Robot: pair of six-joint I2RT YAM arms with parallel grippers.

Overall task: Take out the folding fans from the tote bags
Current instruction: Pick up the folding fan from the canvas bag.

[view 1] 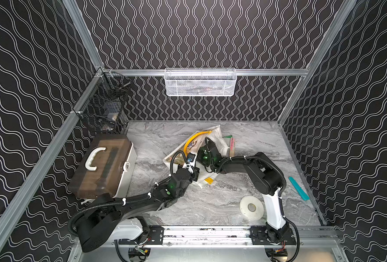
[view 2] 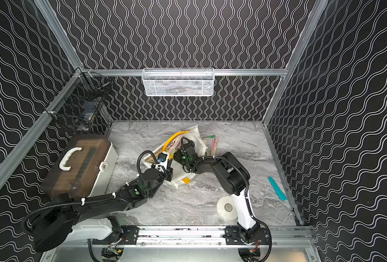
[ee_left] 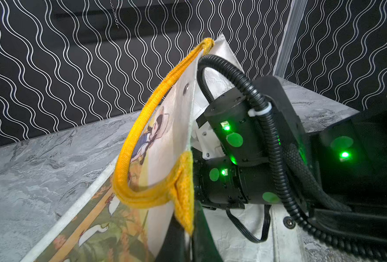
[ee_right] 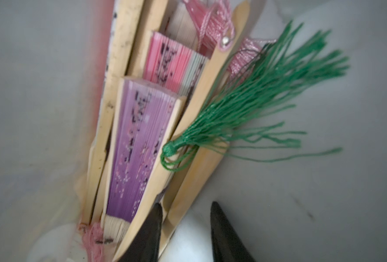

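Closed tan bamboo folding fans (ee_right: pixel 138 140), purple and pink folds, green tassel: bunched inside white canvas tote bag (view 1: pixel 213 136) with yellow handles, mid grey marble bench (view 1: pixel 222 199); left tool (view 1: pixel 189 161) clamped on bag rim; right tool (ee_right: pixel 185 217) inside, jaws apart about one slat end.

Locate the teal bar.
In both top views, the teal bar lies along the table's right edge, right of the white tape roll.
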